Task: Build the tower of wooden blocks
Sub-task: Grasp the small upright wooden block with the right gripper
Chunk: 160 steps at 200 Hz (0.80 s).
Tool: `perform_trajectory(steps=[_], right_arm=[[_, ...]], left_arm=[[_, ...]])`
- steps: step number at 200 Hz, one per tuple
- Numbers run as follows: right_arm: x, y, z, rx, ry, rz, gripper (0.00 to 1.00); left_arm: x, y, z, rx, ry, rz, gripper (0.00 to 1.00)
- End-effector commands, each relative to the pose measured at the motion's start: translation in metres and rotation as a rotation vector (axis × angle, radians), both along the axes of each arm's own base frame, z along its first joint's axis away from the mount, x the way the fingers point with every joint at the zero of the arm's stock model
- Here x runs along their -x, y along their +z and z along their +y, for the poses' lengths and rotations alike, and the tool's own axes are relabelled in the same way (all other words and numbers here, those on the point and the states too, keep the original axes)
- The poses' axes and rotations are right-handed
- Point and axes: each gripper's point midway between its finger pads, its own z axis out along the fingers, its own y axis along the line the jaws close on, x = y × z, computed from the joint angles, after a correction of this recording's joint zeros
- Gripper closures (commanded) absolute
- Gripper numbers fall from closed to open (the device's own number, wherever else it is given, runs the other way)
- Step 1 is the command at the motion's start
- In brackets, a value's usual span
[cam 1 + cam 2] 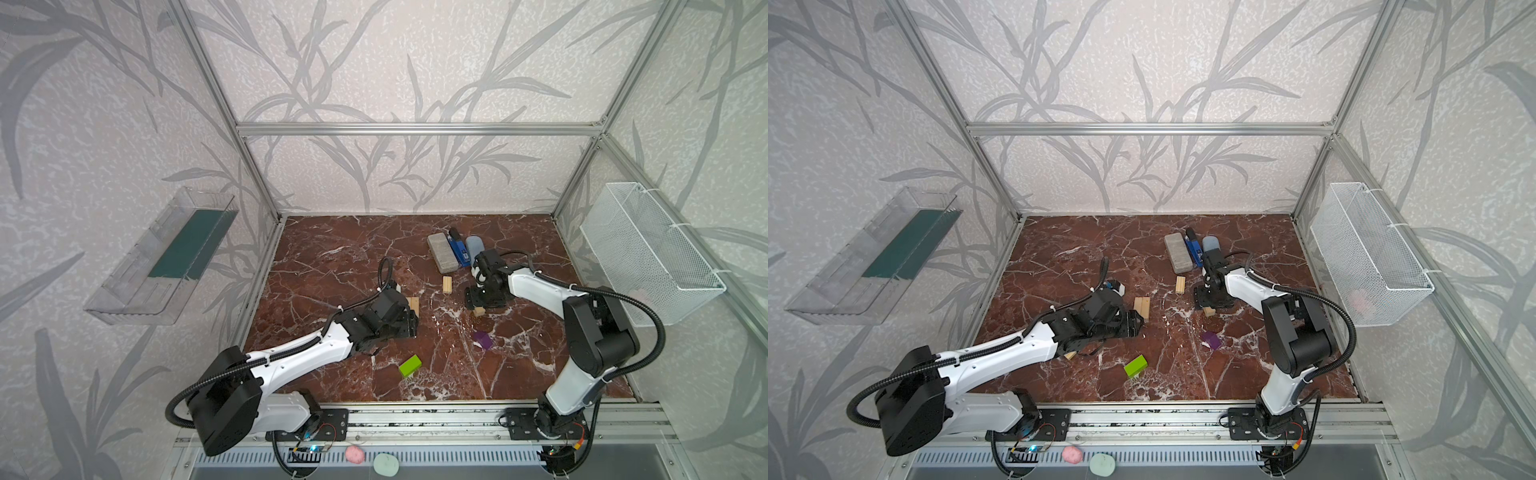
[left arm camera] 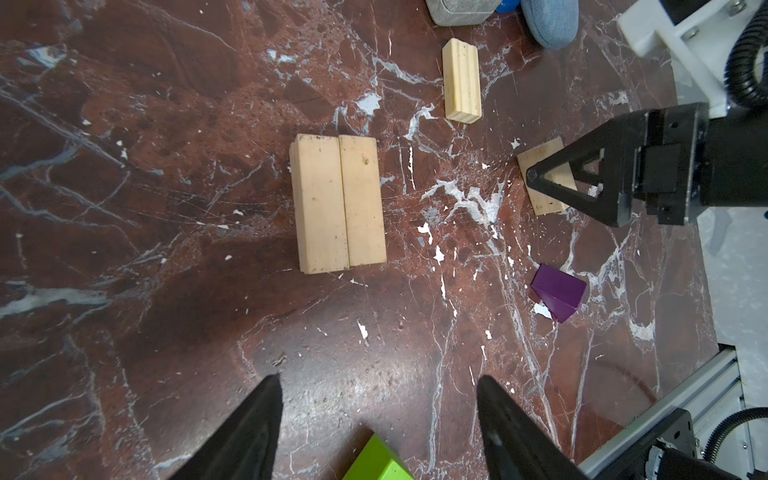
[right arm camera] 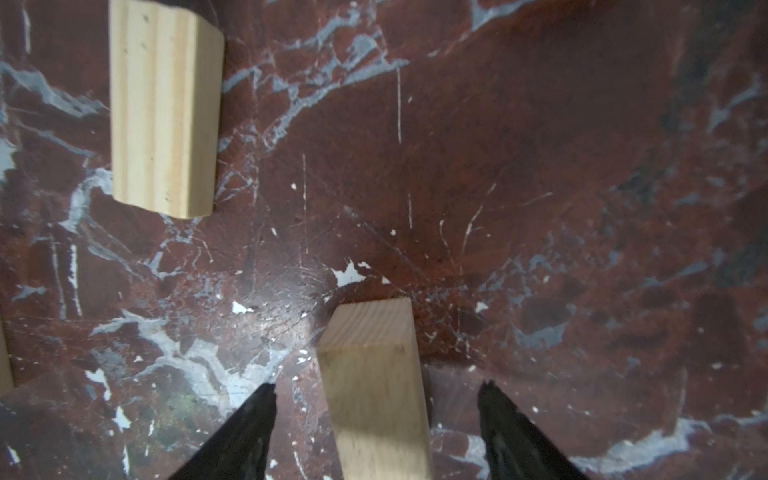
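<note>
Two pale wood blocks [image 2: 338,203] lie side by side as one flat layer at mid-table, also seen in a top view [image 1: 1142,307]. My left gripper [image 2: 378,380] hovers open just in front of them, holding nothing, with the lime-green block [image 2: 376,463] near its fingers. A single wood block [image 1: 447,284] lies farther back. My right gripper [image 3: 378,385] is open and straddles another wood block [image 3: 374,386], its fingers clear of the block's sides. The purple block [image 1: 483,340] lies in front of the right gripper [image 1: 484,301]. One more wood block [image 1: 1070,355] peeks out under the left arm.
A grey slab [image 1: 441,252], a blue tool [image 1: 459,249] and a blue-grey oval case [image 1: 473,245] sit at the back right, close behind the right wrist. A white mesh basket [image 1: 648,249] hangs on the right wall, a clear bin [image 1: 162,257] on the left wall.
</note>
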Motion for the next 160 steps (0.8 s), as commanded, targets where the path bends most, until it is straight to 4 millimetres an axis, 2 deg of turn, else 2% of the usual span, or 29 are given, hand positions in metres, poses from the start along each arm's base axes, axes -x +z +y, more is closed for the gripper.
perform_trajectory(steps=[1,99,160], right_arm=[[-0.004,0.001,0.002,0.038,0.035,-0.011,0.28],[-0.002,-0.011,-0.003,0.161,0.063,-0.002,0.53],[-0.002,-0.017,-0.004,0.177,0.061,0.005,0.62]], left_arm=[[-0.007,0.017,-0.001,0.016,0.024,-0.045,0.28],[-0.007,0.015,0.002,0.002,0.028,-0.048,0.28],[-0.008,0.014,0.002,-0.005,0.026,-0.046,0.28]])
